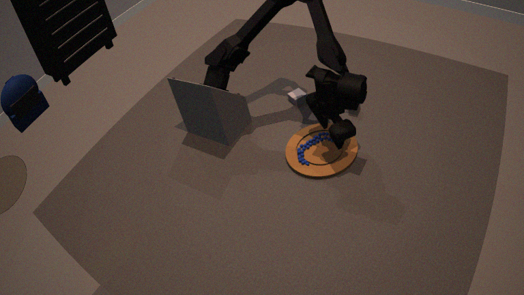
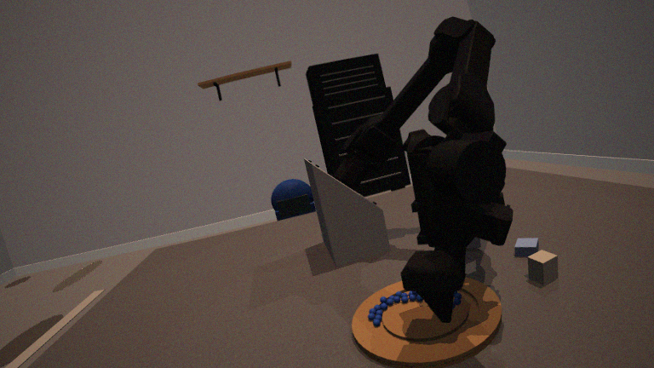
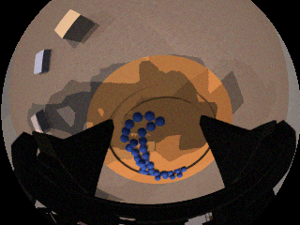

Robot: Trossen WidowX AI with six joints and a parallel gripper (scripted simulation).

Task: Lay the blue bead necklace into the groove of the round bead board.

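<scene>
The round orange bead board (image 1: 291, 153) (image 2: 419, 352) (image 3: 220, 94) lies flat, with a thin dark circular groove. The blue bead necklace (image 1: 300, 152) (image 2: 383, 299) (image 3: 149, 115) lies on it as a narrow, doubled strand. In the wrist view it bends inside the groove circle at the left and runs along the groove's bottom arc. The groove's right side shows no beads there. My gripper (image 1: 332, 137) (image 3: 157, 122) is open, low over the board, with fingers on either side of part of the necklace and nothing held. In the exterior view it hides some beads.
A tan block (image 2: 542, 268) (image 3: 67, 22) and a lavender block (image 2: 526, 246) (image 3: 41, 61) stand beyond the board. A pale block (image 1: 296, 95) (image 3: 39, 121) stands nearer it. A grey slanted panel (image 1: 208, 112) (image 2: 352, 228) stands near the arm's base.
</scene>
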